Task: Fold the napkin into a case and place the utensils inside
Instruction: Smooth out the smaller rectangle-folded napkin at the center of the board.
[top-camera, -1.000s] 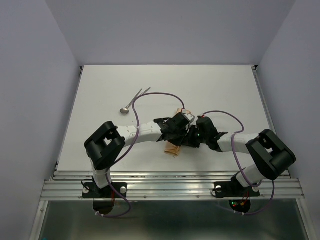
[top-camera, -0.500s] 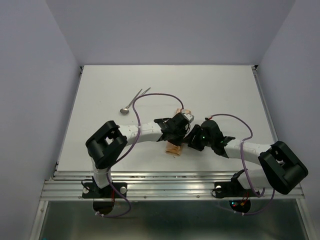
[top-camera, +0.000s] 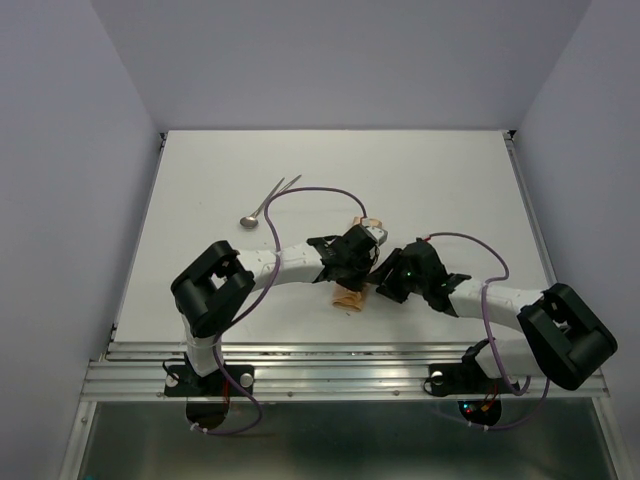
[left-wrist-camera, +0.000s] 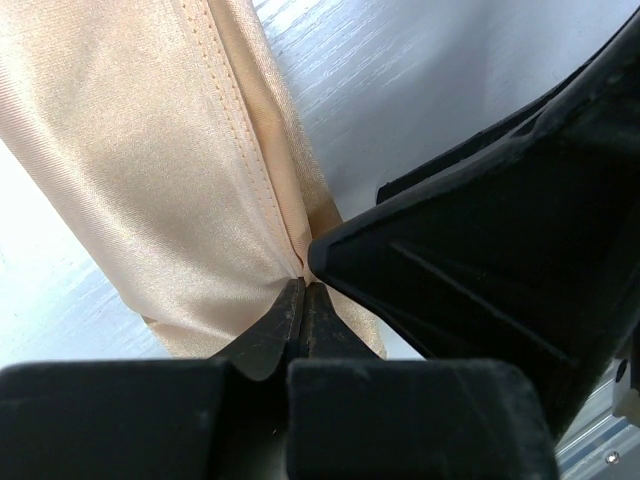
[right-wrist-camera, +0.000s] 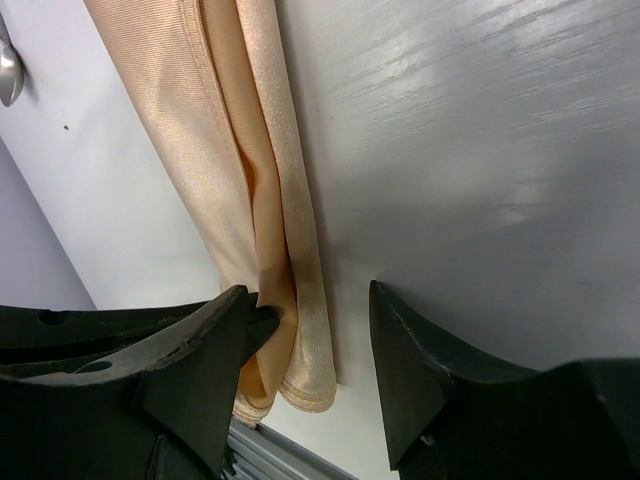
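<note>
Table (top-camera: 450, 170): white, carries all items. Napkin (top-camera: 348, 297): folded into a narrow peach strip, lying lower centre of the overhead view between the two wrists. Left gripper (left-wrist-camera: 303, 290): clenched, tips pinching the napkin's fold. Right gripper (right-wrist-camera: 310, 300): released, fingers spread astride the napkin's end, one finger touching cloth. Utensils (top-camera: 266, 204): upper left, close together.

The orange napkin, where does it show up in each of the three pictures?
Top view: napkin near the centre, mostly hidden beneath the arms.
Left wrist view: napkin fills the upper left, pinched by the left hand.
Right wrist view: napkin runs from top left to bottom centre.
Shared landmark: the white table beneath it.
</note>
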